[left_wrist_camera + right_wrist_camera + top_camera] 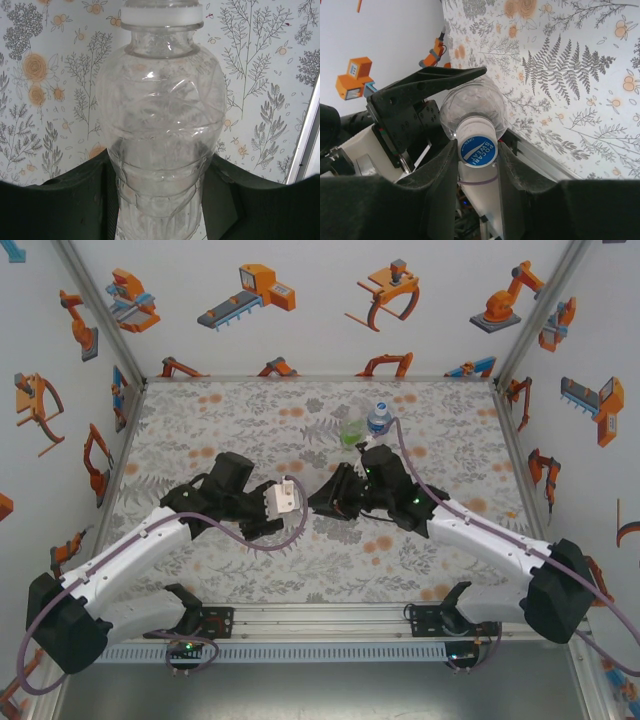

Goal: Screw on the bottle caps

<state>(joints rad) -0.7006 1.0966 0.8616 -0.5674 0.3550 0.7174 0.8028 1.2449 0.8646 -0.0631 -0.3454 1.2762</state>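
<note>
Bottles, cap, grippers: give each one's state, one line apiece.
left gripper: shut on colourless bottle.
right gripper: shut on cap.
colourless bottle: held, cap on its neck.
cap: pinched; tightness unclear.
green-tinted bottle: standing upright.
blue-labelled bottle: standing upright.

Well above the floral mat (200,420), the left gripper (296,496) and right gripper (320,498) faced each other, tips close together. Well behind them, a green-tinted bottle (350,433) stood just beside a blue-labelled bottle (378,418).
</note>
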